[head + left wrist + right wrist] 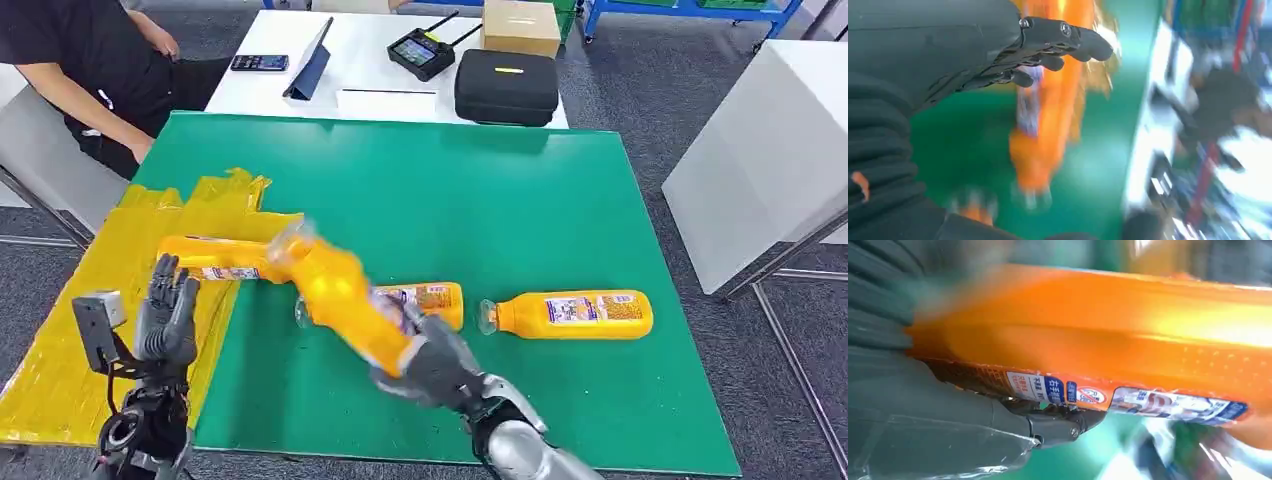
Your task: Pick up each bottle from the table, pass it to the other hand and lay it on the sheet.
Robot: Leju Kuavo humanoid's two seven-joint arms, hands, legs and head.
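My right hand (440, 368) grips an orange juice bottle (340, 295) by its base and holds it above the green table, cap end tilted up toward the left; the bottle is blurred. Up close, this bottle (1128, 350) lies across my right hand (948, 410). My left hand (168, 312) stands open, fingers up, over the yellow sheet (90, 330), apart from the bottle. One bottle (225, 258) lies on the sheet's edge. Two more lie on the table: one (435, 300) partly behind the held bottle, one (572, 314) to the right. In the left wrist view my left hand (998, 55) is spread before the blurred bottle (1048, 125).
A green mat (450, 200) covers the table. Behind it a white table carries a black case (506, 86), a cardboard box (520, 26), a controller (422, 51), a tablet (312, 62) and a phone (259, 62). A person in black (95, 70) sits at the back left.
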